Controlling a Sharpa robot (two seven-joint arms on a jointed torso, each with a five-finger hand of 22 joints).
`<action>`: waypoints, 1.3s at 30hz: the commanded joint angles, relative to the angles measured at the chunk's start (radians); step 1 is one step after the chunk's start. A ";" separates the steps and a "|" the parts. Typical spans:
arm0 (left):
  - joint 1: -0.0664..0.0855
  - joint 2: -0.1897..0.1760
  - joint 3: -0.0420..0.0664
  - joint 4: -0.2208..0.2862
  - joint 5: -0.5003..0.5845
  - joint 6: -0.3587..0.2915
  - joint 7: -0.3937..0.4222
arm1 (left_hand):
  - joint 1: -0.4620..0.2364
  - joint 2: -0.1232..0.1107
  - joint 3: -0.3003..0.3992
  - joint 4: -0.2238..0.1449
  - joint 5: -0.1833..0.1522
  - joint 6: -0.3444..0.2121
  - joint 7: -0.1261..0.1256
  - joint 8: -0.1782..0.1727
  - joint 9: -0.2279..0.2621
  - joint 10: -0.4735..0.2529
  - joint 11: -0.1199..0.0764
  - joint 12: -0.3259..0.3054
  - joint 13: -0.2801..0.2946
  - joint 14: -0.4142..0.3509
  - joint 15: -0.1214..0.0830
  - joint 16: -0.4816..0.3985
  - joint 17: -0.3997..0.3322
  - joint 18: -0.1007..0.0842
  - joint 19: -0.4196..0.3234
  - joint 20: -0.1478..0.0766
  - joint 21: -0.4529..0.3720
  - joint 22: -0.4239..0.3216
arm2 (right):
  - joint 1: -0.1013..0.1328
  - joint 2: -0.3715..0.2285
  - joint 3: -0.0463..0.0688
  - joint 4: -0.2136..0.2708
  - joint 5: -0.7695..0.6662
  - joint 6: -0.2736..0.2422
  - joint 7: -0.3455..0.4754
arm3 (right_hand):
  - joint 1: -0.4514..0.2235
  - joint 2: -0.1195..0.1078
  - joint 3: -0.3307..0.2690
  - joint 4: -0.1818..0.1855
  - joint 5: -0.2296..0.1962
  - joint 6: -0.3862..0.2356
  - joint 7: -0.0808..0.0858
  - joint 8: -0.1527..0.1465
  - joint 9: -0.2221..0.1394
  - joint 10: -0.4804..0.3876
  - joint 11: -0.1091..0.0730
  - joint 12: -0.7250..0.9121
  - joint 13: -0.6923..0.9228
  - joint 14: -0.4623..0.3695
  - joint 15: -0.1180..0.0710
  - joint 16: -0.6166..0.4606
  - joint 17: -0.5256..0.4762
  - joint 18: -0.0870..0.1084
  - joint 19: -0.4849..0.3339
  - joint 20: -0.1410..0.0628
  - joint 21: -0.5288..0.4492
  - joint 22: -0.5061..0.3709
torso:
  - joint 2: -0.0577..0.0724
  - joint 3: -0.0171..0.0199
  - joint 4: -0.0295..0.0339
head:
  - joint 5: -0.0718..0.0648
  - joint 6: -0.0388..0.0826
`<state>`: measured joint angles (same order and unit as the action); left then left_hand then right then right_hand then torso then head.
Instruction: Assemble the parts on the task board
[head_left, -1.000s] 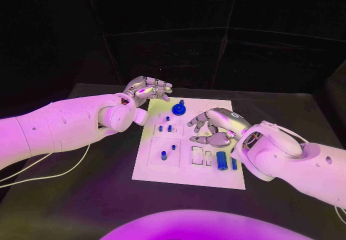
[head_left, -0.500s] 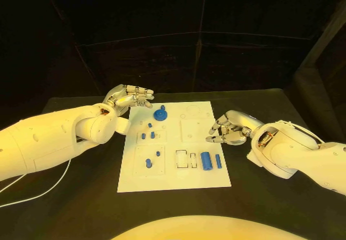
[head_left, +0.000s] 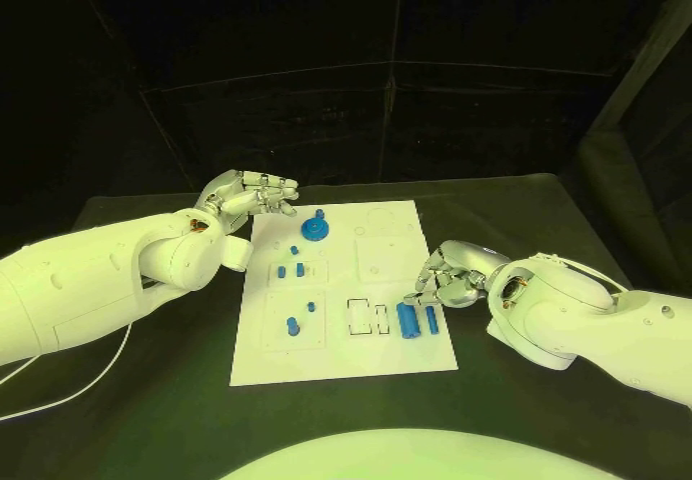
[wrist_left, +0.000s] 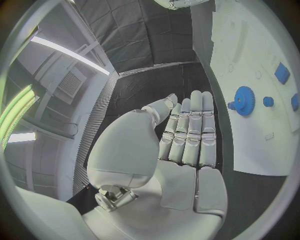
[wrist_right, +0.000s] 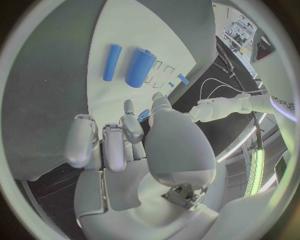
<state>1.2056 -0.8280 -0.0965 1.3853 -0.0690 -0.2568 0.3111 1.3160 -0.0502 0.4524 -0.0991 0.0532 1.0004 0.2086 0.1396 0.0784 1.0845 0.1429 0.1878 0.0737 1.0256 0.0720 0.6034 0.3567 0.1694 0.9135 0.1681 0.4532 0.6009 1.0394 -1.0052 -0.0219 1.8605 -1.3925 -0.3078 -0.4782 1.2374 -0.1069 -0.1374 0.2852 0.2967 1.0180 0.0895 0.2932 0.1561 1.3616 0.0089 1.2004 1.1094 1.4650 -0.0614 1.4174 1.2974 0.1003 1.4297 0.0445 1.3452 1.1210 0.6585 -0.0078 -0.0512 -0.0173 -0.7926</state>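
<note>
- Found the silver many-fingered left hand (head_left: 248, 192) over the black counter (head_left: 130, 400), just off the far left corner of the white flat task board (head_left: 346, 360). Fingers (wrist_left: 189, 125) lay stretched out side by side, nothing in them.
- Noted the blue toothed gear wheel (head_left: 313, 230) standing on the board's far part, just beside that hand, towards the board's middle from its fingertips. Same gear (wrist_left: 244, 100) seen in the left wrist view, beside the fingers, clear of them.
- Saw two small blue pegs (head_left: 289, 269) standing in the board nearer the robot, and another small blue piece (head_left: 293, 324) nearer still, on the board's left half.
- Found the thick blue cylinder (head_left: 410, 320) and the thin blue rod (head_left: 430, 318) lying side by side on the board's right half, long axes parallel, running roughly from the near edge to the far edge.
- Placed the silver right hand (head_left: 454, 277) over the board's right edge, just beyond the far ends of those two pieces, fingers (wrist_right: 112, 145) curled inwards. Could not tell whether they pinched anything; a speck of blue showed by the thumb in the right wrist view.
- Judged the right hand far nearer to the cylinder (wrist_right: 140, 67) and rod (wrist_right: 112, 62), both ahead of its fingertips; a grasp would likely need the fingers closing across the long axis.
</note>
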 joint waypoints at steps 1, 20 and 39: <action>0.002 -0.001 0.001 0.003 -0.002 0.012 0.007 | -0.013 0.000 -0.008 -0.001 -0.003 -0.006 -0.001 0.002 -0.001 -0.008 -0.002 0.004 -0.001 0.002 0.004 -0.006 -0.001 0.010 0.001 0.009 -0.004 -0.001 | -0.005 0.006 0.000 0.001 -0.066 0.041 -0.044 | 0.016 0.000 -0.009 0.001 0.004 -0.010 0.000 0.008 0.003 0.009 0.000 0.012 0.014 0.065 -0.002 0.011 0.017 -0.022 0.013 -0.001 0.010 0.017 | 0.000 -0.0006 0.0009 | 0.003 -0.003; 0.002 -0.007 0.001 0.006 -0.002 0.012 0.008 | -0.013 0.000 -0.008 -0.001 -0.003 -0.006 -0.001 0.002 -0.001 -0.008 -0.002 0.004 -0.001 0.002 0.004 -0.006 -0.001 0.010 0.001 0.009 -0.004 -0.001 | -0.041 0.040 -0.001 -0.004 -0.116 0.115 -0.094 | -0.046 0.014 -0.046 0.009 0.006 -0.017 -0.003 0.045 0.026 0.006 -0.002 0.022 0.048 0.064 -0.003 0.023 0.033 -0.024 0.012 -0.001 0.022 0.035 | 0.000 -0.0013 -0.0013 | 0.004 -0.011; 0.002 -0.010 0.001 0.006 -0.002 0.011 0.006 | -0.013 0.001 -0.008 0.000 -0.002 -0.007 -0.002 0.002 -0.001 -0.009 -0.002 0.005 -0.001 0.002 0.004 -0.006 -0.002 0.011 0.001 0.009 -0.005 -0.002 | -0.074 0.087 -0.001 -0.041 -0.158 0.146 -0.121 | -0.036 0.034 -0.040 0.003 0.033 -0.020 -0.007 0.072 0.042 0.009 -0.005 0.025 0.065 0.065 -0.005 0.028 0.041 -0.026 0.012 -0.002 0.028 0.045 | 0.000 -0.0015 -0.0001 | 0.012 -0.017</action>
<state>1.2057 -0.8374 -0.0966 1.3888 -0.0691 -0.2551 0.3111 1.3127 -0.0469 0.4500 -0.0967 0.0532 1.0004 0.2087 0.1396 0.0785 1.0809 0.1393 0.1878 0.0737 1.0256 0.0720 0.6033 0.3569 0.1694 0.9135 0.1680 0.4532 0.6000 0.9732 -0.9212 -0.0164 1.8249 -1.5308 -0.1941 -0.5783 1.1937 -0.0769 -0.1807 0.2927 0.3258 1.0054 0.0801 0.3634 0.1986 1.3686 0.0088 1.2198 1.1739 1.4650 -0.0612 1.4426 1.3078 0.0849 1.4369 0.0445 1.3670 1.1650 0.6583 -0.0093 -0.0516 -0.0058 -0.8100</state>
